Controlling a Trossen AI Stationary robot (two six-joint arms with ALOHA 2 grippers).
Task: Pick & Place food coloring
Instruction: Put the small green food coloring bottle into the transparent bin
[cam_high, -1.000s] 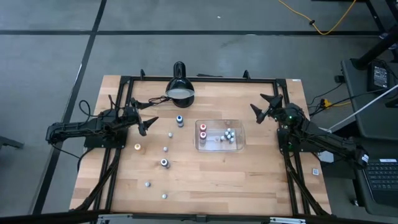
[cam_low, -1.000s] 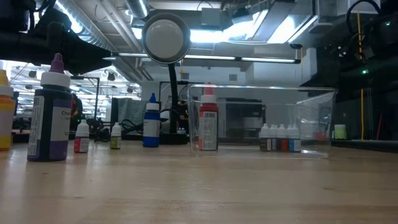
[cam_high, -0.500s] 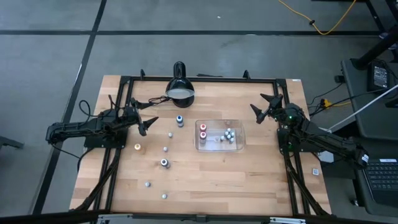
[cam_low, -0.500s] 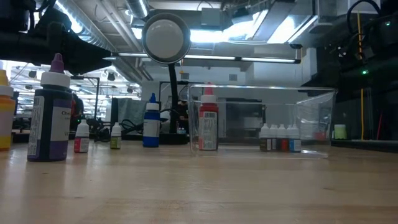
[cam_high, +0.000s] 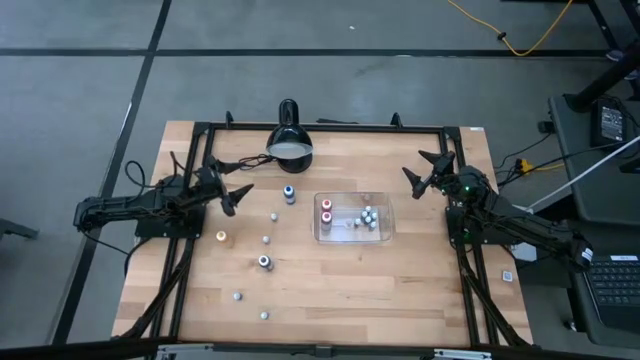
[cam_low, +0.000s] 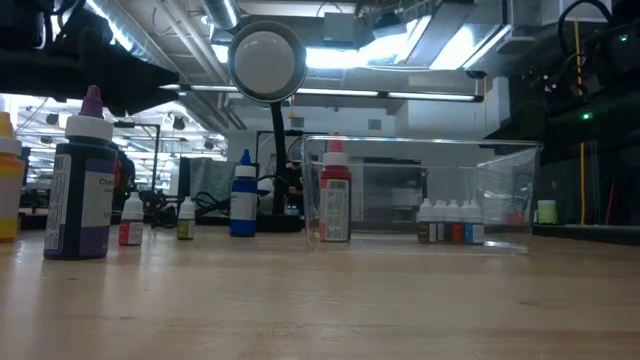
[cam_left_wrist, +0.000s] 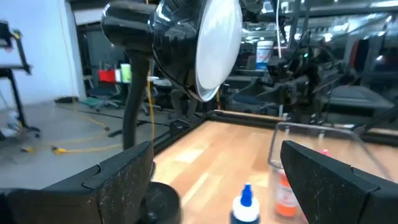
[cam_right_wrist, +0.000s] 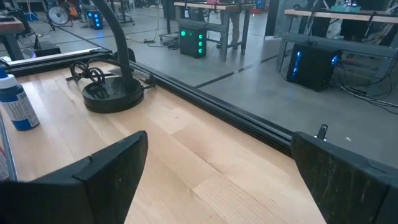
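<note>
Pale wood planks make up the table (cam_high: 330, 280), framed in black rail and ringed by grey workshop floor. At its left edge the left gripper (cam_high: 236, 196) hovers above the wood with its fingers spread apart and nothing between them; at the right edge the right gripper (cam_high: 427, 170) waits, likewise spread wide and empty. Just ahead of the left gripper, toward the table's middle, stands a blue-capped bottle (cam_high: 289, 192), seen close beneath that arm's fingers (cam_left_wrist: 118, 180) in the left wrist view. Beyond it, on the far side from the left gripper and well short of the right one, sits the clear tray (cam_high: 385, 232), holding two red-topped bottles (cam_high: 325, 210) at its near end and a tight cluster of small pale bottles (cam_high: 369, 217) toward the end nearer the right gripper. The black lamp (cam_high: 289, 140) stands at the back edge, off to the side of the left gripper, its shade looming over that arm's camera. More food coloring lies loose on the wood on the front side of the left gripper: an orange-topped bottle (cam_high: 221, 237) closest, a dark bottle (cam_high: 264, 262) farther out, and four tiny grey-white ones (cam_high: 266, 240), two between them and the front edge and two between the dark bottle and the blue-capped one. From table height, the dark bottle (cam_low: 84, 190) looms largest, the tray's row of small bottles (cam_low: 451, 222) lined up behind clear plastic.
</note>
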